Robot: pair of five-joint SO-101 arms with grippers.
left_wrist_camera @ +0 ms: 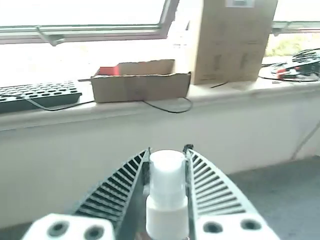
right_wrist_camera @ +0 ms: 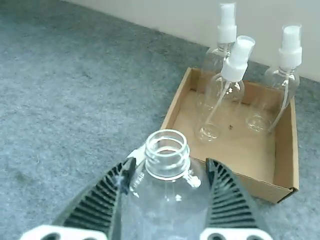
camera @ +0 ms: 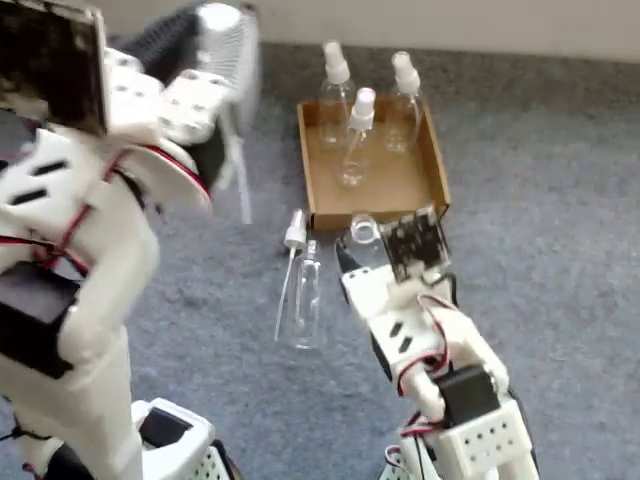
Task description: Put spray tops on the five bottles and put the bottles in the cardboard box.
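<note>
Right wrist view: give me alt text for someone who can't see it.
The right gripper holds a clear bottle with an open neck, no spray top. Beyond it, a cardboard box on grey carpet holds three spray-topped bottles.

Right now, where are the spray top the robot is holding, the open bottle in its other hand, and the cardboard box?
spray top (left_wrist_camera: pixel 167 192), left wrist view, on its white cap.
open bottle (right_wrist_camera: pixel 166 172), right wrist view, on its threaded neck.
cardboard box (camera: pixel 395 178), high view, on its bare floor.

Ahead of the right fingers (right_wrist_camera: pixel 230 200) the cardboard box (right_wrist_camera: pixel 240 160) is bare at its near end; three capped bottles (right_wrist_camera: pixel 220 95) crowd it farther in. A loose bottle (camera: pixel 308 295) lies beside the fingers.
</note>
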